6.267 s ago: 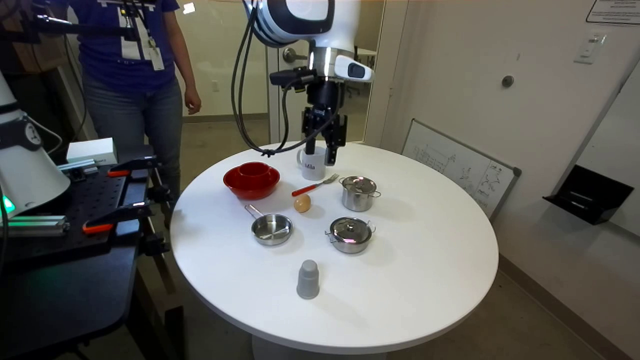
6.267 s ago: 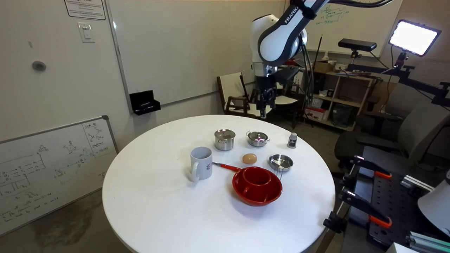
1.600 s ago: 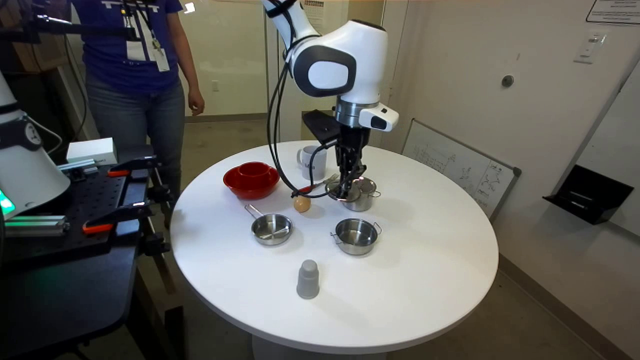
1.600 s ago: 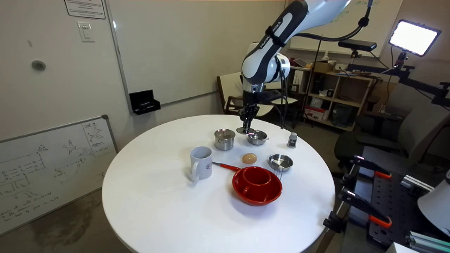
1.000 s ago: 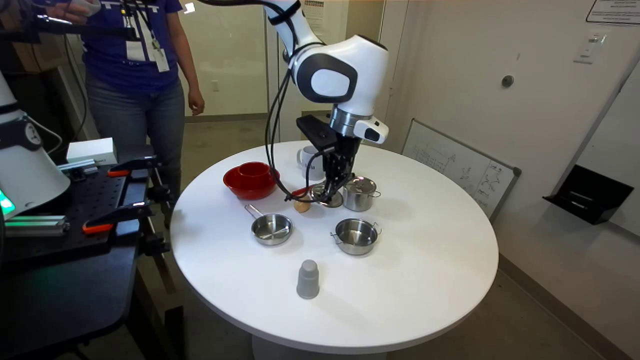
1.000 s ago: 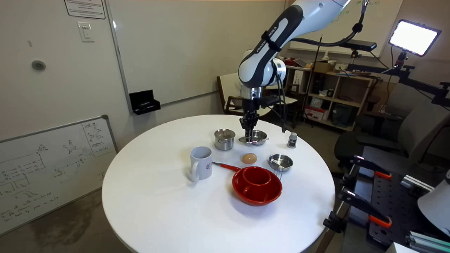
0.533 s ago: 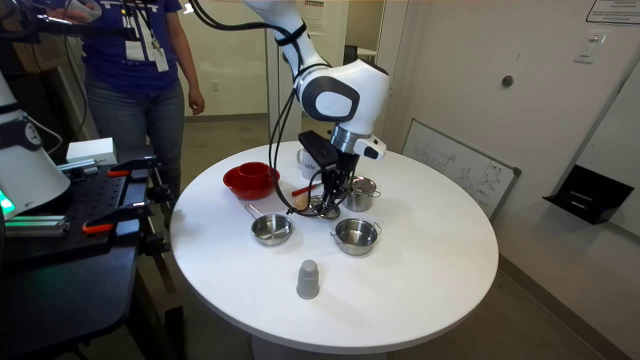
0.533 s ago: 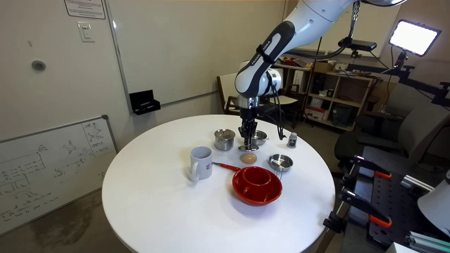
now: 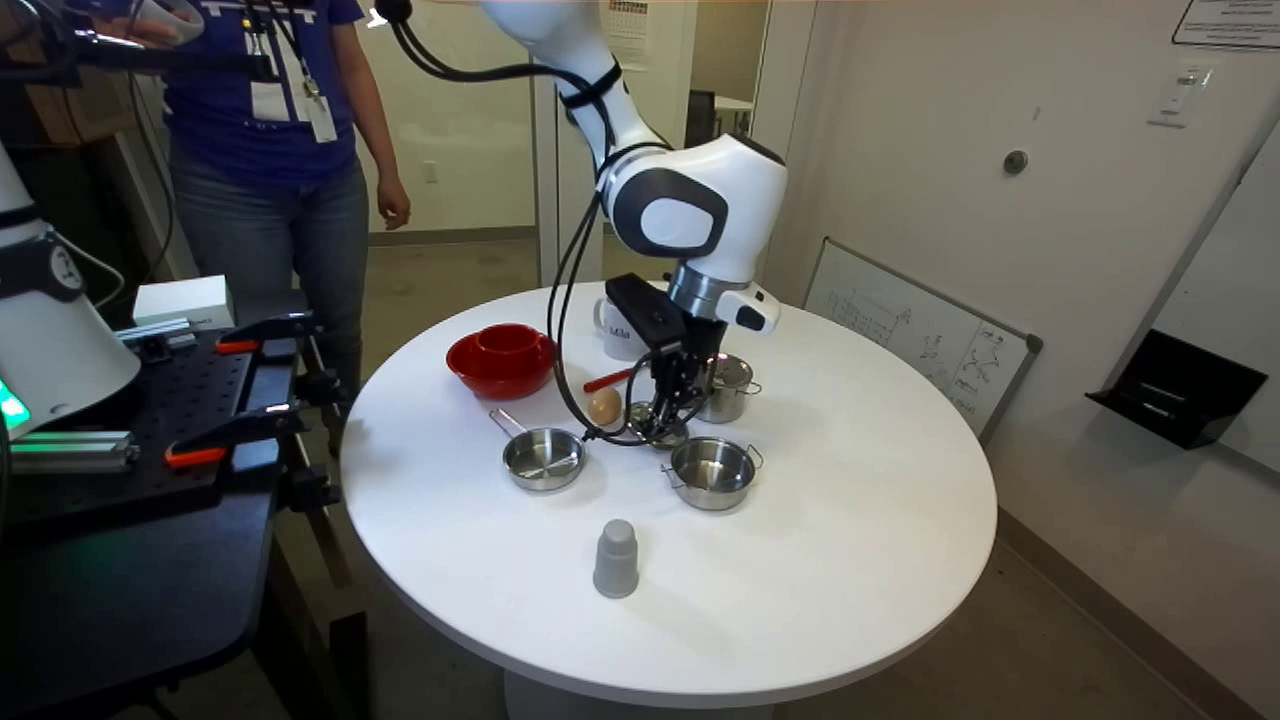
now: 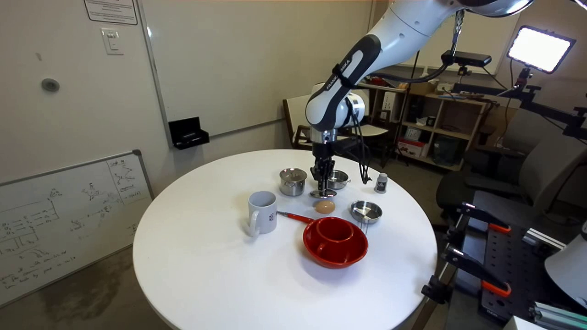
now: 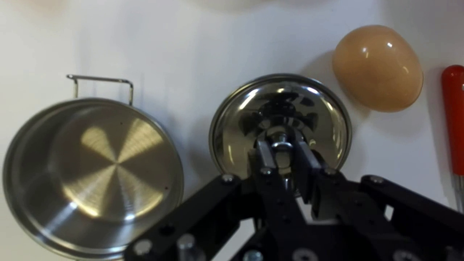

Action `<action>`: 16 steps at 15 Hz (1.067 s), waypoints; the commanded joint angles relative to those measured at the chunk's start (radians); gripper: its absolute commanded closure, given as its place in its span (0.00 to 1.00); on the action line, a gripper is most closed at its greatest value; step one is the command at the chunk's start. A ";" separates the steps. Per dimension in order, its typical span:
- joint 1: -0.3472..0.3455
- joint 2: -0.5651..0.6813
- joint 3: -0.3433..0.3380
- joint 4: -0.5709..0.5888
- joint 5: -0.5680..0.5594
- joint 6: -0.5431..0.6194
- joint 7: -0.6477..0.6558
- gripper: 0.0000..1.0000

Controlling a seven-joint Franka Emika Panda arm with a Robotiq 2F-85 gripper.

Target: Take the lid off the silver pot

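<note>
My gripper [image 11: 281, 137] is shut on the knob of a round silver lid [image 11: 233, 123], one finger on each side of it. The lid lies level, low over the table; whether it touches the tabletop I cannot tell. In an exterior view it shows under the fingertips as a thin disc [image 10: 316, 194]. Beside it the silver pot [image 11: 27, 214] with wire handles stands uncovered, its bottom bare in the wrist view. In an exterior view this open pot [image 9: 712, 494] is nearer the camera than the gripper. A taller silver pot [image 10: 293, 187] has its own lid on.
A brown egg [image 11: 378, 69] lies close to the held lid, slightly apart. Past it is a red-handled fork [image 11: 455, 123]. Around stand a silver pan [image 9: 545, 470], red bowls [image 9: 500, 380], a white mug [image 10: 263, 215] and a grey shaker [image 9: 616, 565].
The lid, first seen on the low handled pot, has come off in my gripper. Over the last second or so it has come down near the egg; lately it has hardly moved.
</note>
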 commanded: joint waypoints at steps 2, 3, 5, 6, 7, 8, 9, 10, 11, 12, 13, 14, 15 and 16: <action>0.013 0.035 -0.010 0.060 -0.011 -0.044 0.006 0.55; 0.013 0.037 -0.010 0.062 -0.010 -0.046 0.006 0.49; 0.013 0.039 -0.011 0.067 -0.010 -0.050 0.008 0.34; 0.013 0.040 -0.011 0.068 -0.009 -0.053 0.008 0.28; 0.013 0.040 -0.011 0.069 -0.009 -0.054 0.008 0.26; 0.013 0.041 -0.011 0.071 -0.009 -0.055 0.009 0.25; 0.011 0.035 -0.010 0.064 -0.007 -0.049 0.007 0.24; 0.010 0.024 -0.009 0.053 -0.006 -0.039 0.006 0.22; 0.010 0.005 -0.010 0.035 -0.007 -0.029 0.006 0.26; 0.011 -0.007 -0.014 0.026 -0.008 -0.025 0.010 0.27; 0.014 -0.033 -0.019 0.001 -0.010 -0.014 0.018 0.26; 0.017 -0.050 -0.025 -0.012 -0.013 -0.007 0.024 0.28; 0.025 -0.070 -0.036 -0.027 -0.018 0.000 0.038 0.28; 0.032 -0.086 -0.047 -0.036 -0.024 0.000 0.050 0.27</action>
